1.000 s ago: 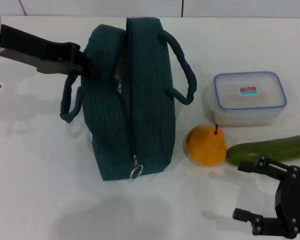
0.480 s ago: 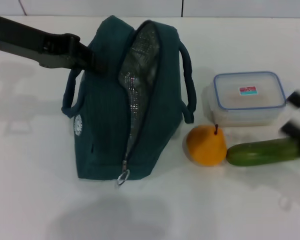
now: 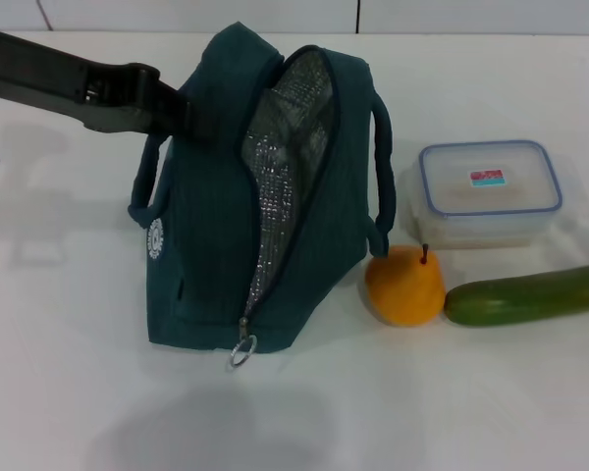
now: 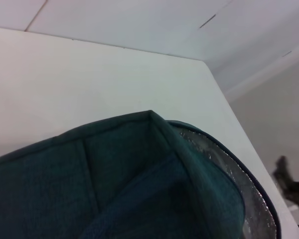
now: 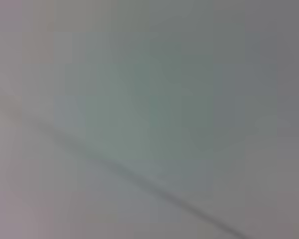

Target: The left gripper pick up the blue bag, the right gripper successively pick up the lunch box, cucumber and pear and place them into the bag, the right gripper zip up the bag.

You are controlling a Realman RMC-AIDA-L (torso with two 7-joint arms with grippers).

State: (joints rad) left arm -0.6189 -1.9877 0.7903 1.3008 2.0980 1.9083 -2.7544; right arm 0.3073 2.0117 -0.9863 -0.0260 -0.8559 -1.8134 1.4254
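One blue bag [image 3: 216, 245] stands on my table [image 3: 59, 373], unzipped, silver lining showing, nothing visible inside. My left tool [image 3: 182, 118] clamps its upper edge. Lunch box [image 3: 489, 191], lid on, sits right of it; pear [image 3: 404, 285] touches the bag; cucumber [image 3: 525, 294] just beside the pear. Right tool unseen.

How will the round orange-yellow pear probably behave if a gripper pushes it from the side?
The round orange-yellow pear would probably roll, since its body looks rounded and it sits free on the white table. Its skin looks smooth, so jaws might slip. It lies close to the dark teal fabric bag, so it could bump that.
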